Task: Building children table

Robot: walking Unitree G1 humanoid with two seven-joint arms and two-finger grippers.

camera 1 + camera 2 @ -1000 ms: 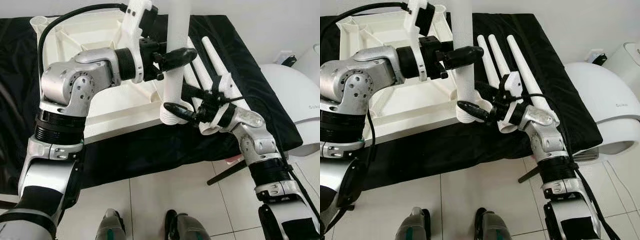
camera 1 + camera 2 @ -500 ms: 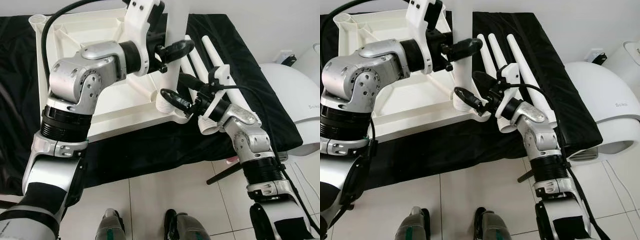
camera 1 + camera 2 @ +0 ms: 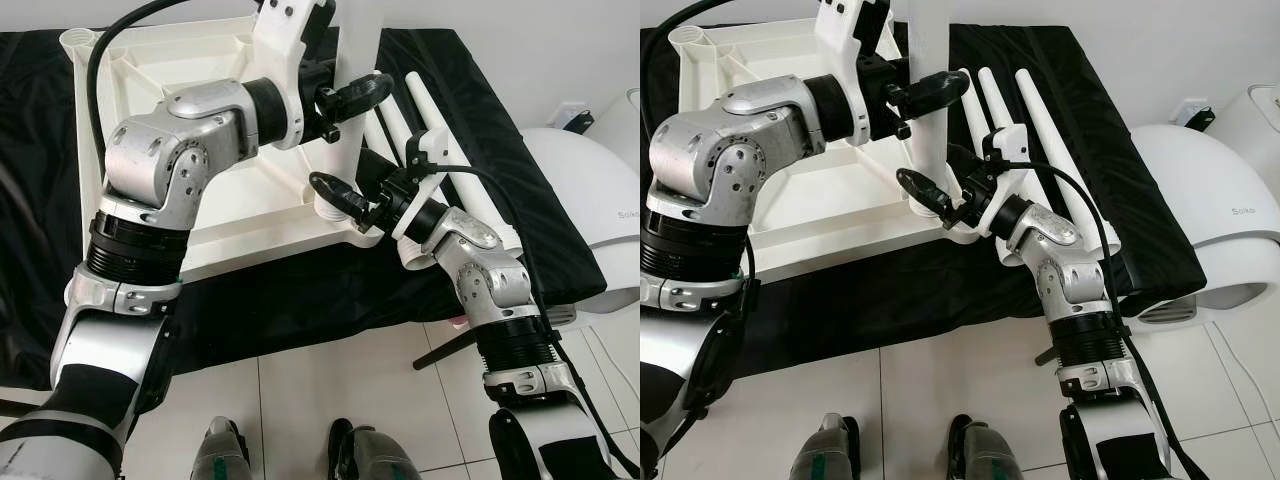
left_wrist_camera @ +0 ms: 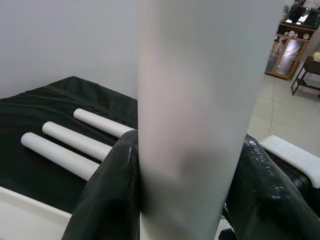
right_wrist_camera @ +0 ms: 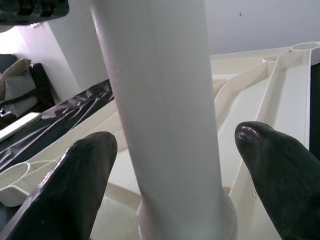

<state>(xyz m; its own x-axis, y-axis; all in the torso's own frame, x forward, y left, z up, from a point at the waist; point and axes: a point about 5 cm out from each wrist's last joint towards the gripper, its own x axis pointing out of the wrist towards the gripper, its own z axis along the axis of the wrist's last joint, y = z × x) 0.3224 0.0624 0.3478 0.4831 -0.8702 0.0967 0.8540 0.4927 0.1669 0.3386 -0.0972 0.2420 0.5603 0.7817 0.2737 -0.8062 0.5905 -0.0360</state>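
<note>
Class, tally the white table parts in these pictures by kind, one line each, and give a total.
Table legs lying loose on the black cloth: 3
Table leg held upright at the tabletop's corner: 1
Upturned tabletop: 1
Total: 5

I have the upturned tabletop (image 3: 200,215) lying on the cloth (image 3: 300,290) in front of me, with one table leg (image 3: 925,120) held upright at its near right corner socket. My left gripper (image 3: 345,95) holds that leg high up from the left, and my right gripper (image 3: 940,185) sits around its base from the right, fingers (image 5: 80,185) apart from it on either side. Three spare legs (image 3: 1030,110) lie side by side on the cloth just right of the tabletop, behind my right arm.
</note>
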